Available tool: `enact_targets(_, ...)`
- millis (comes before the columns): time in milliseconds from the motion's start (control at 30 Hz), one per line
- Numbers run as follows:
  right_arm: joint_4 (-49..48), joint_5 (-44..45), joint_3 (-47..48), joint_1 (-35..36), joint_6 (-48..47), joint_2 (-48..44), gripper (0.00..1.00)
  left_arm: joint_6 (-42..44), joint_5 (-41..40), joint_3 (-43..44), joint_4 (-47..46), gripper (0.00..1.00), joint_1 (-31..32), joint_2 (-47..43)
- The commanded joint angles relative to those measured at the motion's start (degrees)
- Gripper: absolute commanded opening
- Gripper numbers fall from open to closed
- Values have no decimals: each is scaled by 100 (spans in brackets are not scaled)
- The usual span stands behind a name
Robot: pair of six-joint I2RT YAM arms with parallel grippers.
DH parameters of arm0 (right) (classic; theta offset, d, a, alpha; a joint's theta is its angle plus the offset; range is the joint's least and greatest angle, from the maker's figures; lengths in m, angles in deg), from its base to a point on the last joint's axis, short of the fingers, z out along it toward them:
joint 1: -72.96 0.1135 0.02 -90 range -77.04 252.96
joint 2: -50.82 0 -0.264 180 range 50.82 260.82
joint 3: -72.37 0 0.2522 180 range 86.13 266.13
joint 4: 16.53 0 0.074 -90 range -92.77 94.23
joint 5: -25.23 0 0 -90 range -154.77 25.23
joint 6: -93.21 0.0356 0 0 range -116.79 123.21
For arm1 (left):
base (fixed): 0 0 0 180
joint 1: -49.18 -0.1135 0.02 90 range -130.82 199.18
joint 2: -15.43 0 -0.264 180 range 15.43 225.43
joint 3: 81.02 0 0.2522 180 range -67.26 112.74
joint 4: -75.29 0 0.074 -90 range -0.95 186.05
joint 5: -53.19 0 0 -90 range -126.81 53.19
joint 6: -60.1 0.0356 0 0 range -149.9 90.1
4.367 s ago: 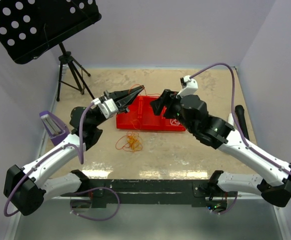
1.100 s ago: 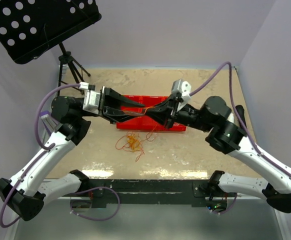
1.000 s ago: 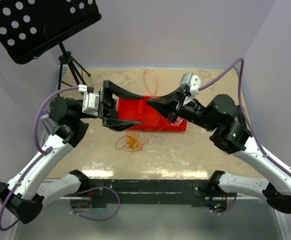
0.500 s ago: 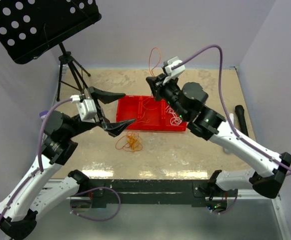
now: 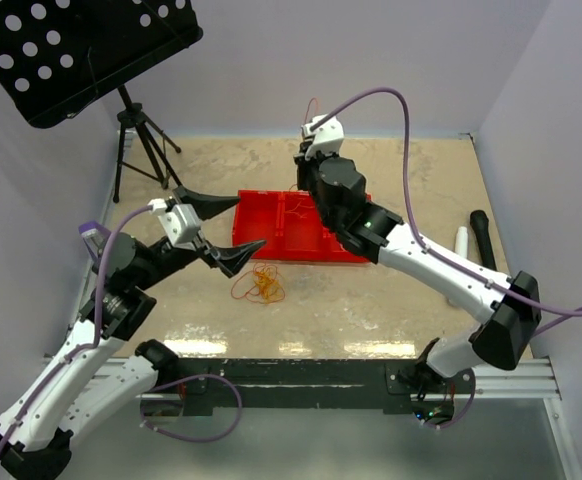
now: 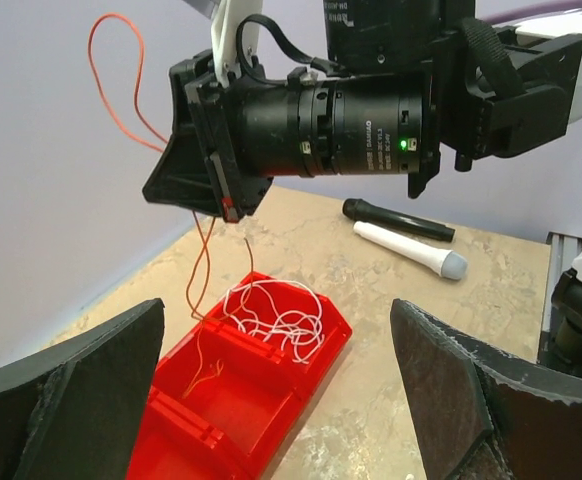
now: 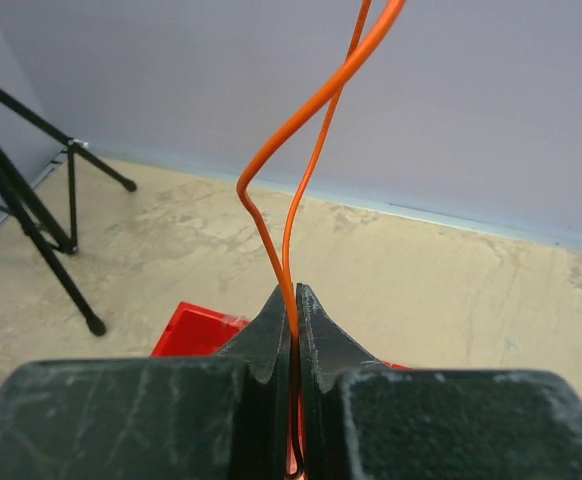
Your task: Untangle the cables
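orange cable (image 7: pixel 347 63) pinched, right gripper (image 7: pixel 293 292) — aloft

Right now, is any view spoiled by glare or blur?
Top external: a glare band on the table near the arm bases, otherwise sharp. Left wrist: white cable crisp, own jaws dark. Right wrist: orange cable sharp, jaws close and soft.

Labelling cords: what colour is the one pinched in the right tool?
Orange. The cable shows best in the right wrist view.
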Motion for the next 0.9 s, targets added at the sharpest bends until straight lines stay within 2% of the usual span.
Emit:
enact_targets(0,-360,229,16,-220,234,93,0,-200,-375,-123,-295,100,-19,-20)
enact_targets(333,-62,465,429,-273,963,1174,0,-474,-903,-264,-542,100,-28,182)
enact_targets(600,-404,1317,350,-273,1438,1772,0,-350,-1114,-229,-595,100,-19,217)
enact_targets(733,227,1494,543,-484,2263,2158,0,-368,-1088,-290,-639,100,-19,199)
enact_targets(867,465,1319,561,-528,2599,2431,0,-342,-1079,-343,-665,100,-19,182)
